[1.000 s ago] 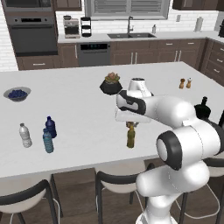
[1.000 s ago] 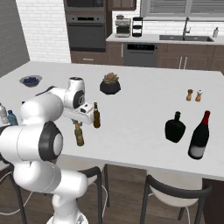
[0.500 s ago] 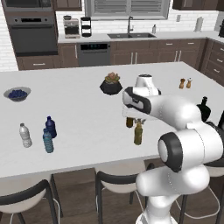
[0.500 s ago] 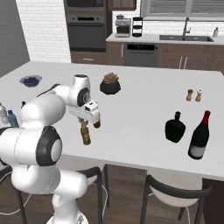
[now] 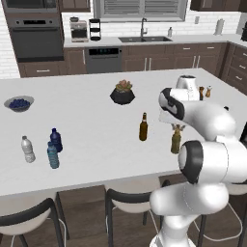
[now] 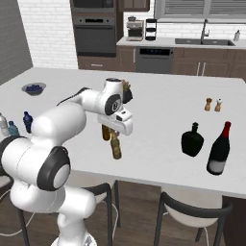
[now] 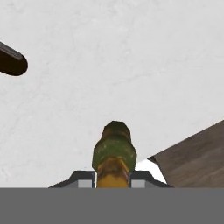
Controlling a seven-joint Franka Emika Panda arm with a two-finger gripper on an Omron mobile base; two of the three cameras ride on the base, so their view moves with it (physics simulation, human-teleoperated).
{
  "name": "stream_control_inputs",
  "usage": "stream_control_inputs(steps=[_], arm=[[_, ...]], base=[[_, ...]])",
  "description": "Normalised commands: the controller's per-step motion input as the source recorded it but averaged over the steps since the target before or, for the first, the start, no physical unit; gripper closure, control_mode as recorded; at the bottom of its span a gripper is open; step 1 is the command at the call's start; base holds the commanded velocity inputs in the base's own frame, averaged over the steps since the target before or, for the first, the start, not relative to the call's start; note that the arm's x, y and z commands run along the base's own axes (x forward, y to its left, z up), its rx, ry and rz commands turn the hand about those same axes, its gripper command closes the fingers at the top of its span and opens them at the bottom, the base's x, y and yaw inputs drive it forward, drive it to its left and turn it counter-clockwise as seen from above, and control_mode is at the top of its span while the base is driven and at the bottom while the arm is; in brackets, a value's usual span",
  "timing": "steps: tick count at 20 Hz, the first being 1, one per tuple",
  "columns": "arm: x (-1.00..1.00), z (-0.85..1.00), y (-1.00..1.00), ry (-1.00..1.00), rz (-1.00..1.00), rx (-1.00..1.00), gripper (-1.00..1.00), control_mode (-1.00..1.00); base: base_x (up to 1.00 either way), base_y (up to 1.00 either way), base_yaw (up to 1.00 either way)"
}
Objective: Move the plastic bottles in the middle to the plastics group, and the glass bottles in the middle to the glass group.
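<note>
You have the jaws clamped on the olive-green bottle's (image 6: 116, 146) neck, lifted off the counter (image 6: 158, 110) left of the squat black bottle (image 6: 192, 140), its likely destination.

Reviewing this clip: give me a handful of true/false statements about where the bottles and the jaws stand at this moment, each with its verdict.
1. The gripper has its jaws shut on the neck of the olive-yellow bottle. True.
2. The amber-brown bottle lies on its side on the counter. False: it stands upright, apart from the gripper.
3. The teal-blue bottle stands beside the navy-blue bottle and the clear whitish bottle. True.
4. The squat black bottle stands next to the blue bowl. False: it stands beside the red-capped wine bottle, far across the counter from the bowl.
5. The olive-yellow bottle already stands with the black bottle. False: it is well short of it, near the counter's front edge.
</note>
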Motion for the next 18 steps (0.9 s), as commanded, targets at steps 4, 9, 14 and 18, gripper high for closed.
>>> stream_control_inputs(steps=[4,9,14,18], arm=[[-0.01,0.15,-1.0,0.0,-0.08,0.0,1.0,-1.0],[-0.03,0.11,-1.0,0.0,-0.07,0.0,1.0,-1.0],[0.06,0.03,-0.83,0.0,-0.02,0.0,1.0,-1.0],[0.14,-0.01,-0.59,0.0,0.0,0.0,1.0,-1.0]], base=[[0.0,0.0,0.0],[0.0,0.0,0.0],[0.0,0.0,0.0],[0.0,0.0,0.0]])
